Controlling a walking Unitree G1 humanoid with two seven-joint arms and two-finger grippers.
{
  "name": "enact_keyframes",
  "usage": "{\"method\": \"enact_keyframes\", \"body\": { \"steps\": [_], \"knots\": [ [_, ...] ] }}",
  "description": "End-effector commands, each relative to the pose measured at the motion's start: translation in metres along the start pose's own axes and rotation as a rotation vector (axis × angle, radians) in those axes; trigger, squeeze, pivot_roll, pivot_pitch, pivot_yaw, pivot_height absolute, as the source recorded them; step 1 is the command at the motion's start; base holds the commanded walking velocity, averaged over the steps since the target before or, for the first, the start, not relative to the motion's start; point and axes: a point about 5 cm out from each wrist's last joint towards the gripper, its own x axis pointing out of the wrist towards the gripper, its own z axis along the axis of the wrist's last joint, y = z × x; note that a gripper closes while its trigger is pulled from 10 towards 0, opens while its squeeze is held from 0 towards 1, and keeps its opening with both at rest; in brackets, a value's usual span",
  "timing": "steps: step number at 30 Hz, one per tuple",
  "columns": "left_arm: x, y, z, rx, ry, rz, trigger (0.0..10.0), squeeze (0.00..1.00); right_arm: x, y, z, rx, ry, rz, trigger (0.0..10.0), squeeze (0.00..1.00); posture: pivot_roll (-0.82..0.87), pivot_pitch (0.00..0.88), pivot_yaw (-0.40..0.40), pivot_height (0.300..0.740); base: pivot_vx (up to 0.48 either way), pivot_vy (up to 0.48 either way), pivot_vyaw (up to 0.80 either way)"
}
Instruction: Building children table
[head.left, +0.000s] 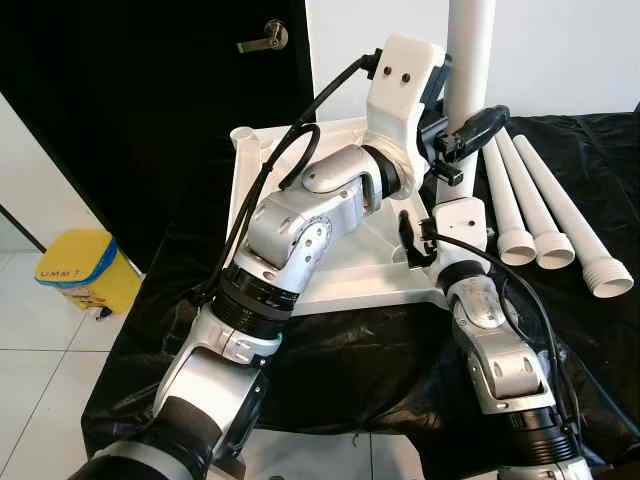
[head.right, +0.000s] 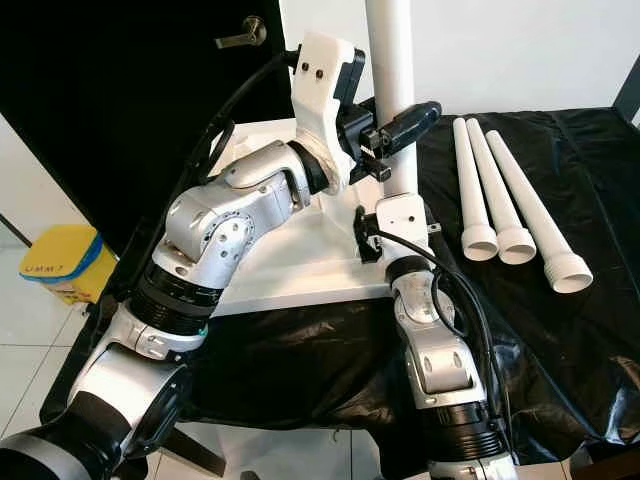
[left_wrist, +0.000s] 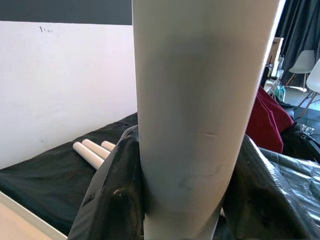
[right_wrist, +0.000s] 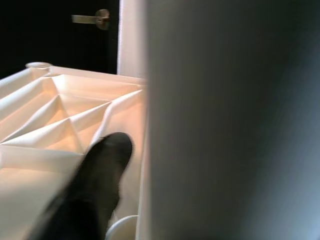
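A white table top (head.left: 350, 270) lies upside down on a black cloth. One white leg (head.left: 470, 50) stands upright at its near right corner. My left gripper (head.left: 468, 132) reaches across the top and is shut on this leg partway up. In the left wrist view the leg (left_wrist: 200, 100) sits between both black fingers (left_wrist: 107, 200). My right gripper (head.left: 428, 235) is low by the leg's foot. Its one visible finger (right_wrist: 100, 170) stands slightly apart from the leg (right_wrist: 225, 125), so it is open. Three loose white legs (head.left: 540, 210) lie side by side to the right.
A corner socket (head.left: 243, 135) shows at the table top's far left. A yellow bin (head.left: 85, 270) stands on the tiled floor to the left. Behind it is a black door with a handle (head.left: 265, 40). White chairs (left_wrist: 305, 62) and a red cloth (left_wrist: 272, 115) are beyond.
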Motion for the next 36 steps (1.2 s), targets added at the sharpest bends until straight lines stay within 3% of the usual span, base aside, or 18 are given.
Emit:
{"method": "enact_keyframes", "body": {
  "steps": [1, 10, 11, 12, 13, 14, 18, 19, 21, 22, 29, 33, 36],
  "knots": [
    [0.004, -0.007, 0.005, 0.010, -0.009, -0.033, 10.0, 0.00, 0.003, 0.002, 0.002, 0.028, -0.008, -0.006, 0.0, 0.00, -0.27, 0.000, 0.076, 0.740, 0.000, 0.000, 0.00],
    [0.004, -0.006, 0.005, 0.048, -0.014, -0.029, 10.0, 0.00, 0.003, 0.001, 0.001, 0.044, 0.000, -0.032, 0.0, 0.00, -0.27, 0.000, 0.072, 0.740, 0.000, 0.000, 0.00],
    [0.004, -0.007, 0.005, 0.055, -0.019, -0.030, 10.0, 0.00, 0.003, 0.001, 0.001, 0.058, 0.007, -0.036, 2.0, 0.00, -0.27, 0.000, 0.071, 0.740, 0.000, 0.000, 0.00],
    [0.004, -0.007, 0.005, 0.055, -0.019, -0.030, 10.0, 0.00, 0.003, 0.001, 0.001, 0.058, 0.007, -0.036, 2.0, 0.00, -0.27, 0.000, 0.071, 0.740, 0.000, 0.000, 0.00],
    [0.004, -0.006, 0.006, 0.043, -0.034, -0.028, 10.0, 0.36, 0.003, 0.000, 0.000, 0.082, 0.017, -0.044, 10.0, 0.00, -0.27, 0.000, 0.070, 0.740, 0.000, 0.000, 0.00],
    [0.003, -0.006, 0.007, 0.025, -0.049, -0.027, 10.0, 1.00, 0.004, -0.001, 0.000, 0.100, 0.020, -0.053, 10.0, 0.00, -0.27, 0.000, 0.068, 0.740, 0.000, 0.000, 0.00],
    [0.002, -0.003, 0.010, 0.032, -0.071, 0.004, 10.0, 1.00, 0.005, -0.004, -0.001, 0.143, 0.036, -0.078, 10.0, 0.00, -0.27, 0.000, 0.066, 0.740, 0.000, 0.000, 0.00],
    [0.002, -0.001, 0.011, 0.038, -0.078, 0.022, 10.0, 0.69, 0.005, -0.006, -0.001, 0.162, 0.043, -0.093, 10.0, 0.00, -0.27, 0.000, 0.066, 0.740, 0.000, 0.000, 0.00],
    [0.002, -0.001, 0.011, 0.038, -0.078, 0.022, 10.0, 0.69, 0.005, -0.006, -0.001, 0.162, 0.043, -0.093, 10.0, 0.00, -0.27, 0.000, 0.066, 0.740, 0.000, 0.000, 0.00],
    [0.001, 0.003, 0.014, 0.022, -0.105, 0.051, 10.0, 0.00, 0.005, -0.009, -0.002, 0.178, 0.049, -0.111, 10.0, 0.00, -0.27, 0.000, 0.066, 0.740, 0.000, 0.000, 0.00],
    [-0.009, 0.016, 0.019, 0.035, -0.163, 0.129, 10.0, 0.00, 0.004, -0.019, -0.007, 0.201, 0.080, -0.145, 10.0, 0.00, -0.26, 0.007, 0.066, 0.740, 0.000, 0.000, 0.00],
    [-0.015, 0.019, 0.008, 0.058, -0.130, 0.140, 10.0, 0.00, 0.003, -0.021, -0.010, 0.205, 0.092, -0.164, 10.0, 0.00, -0.26, 0.021, 0.067, 0.740, 0.000, 0.000, 0.00],
    [-0.024, 0.020, -0.012, 0.124, -0.079, 0.139, 10.0, 0.00, 0.002, -0.019, -0.011, 0.211, 0.096, -0.145, 10.0, 0.00, -0.27, 0.032, 0.071, 0.740, 0.000, 0.000, 0.00]
  ]
}}
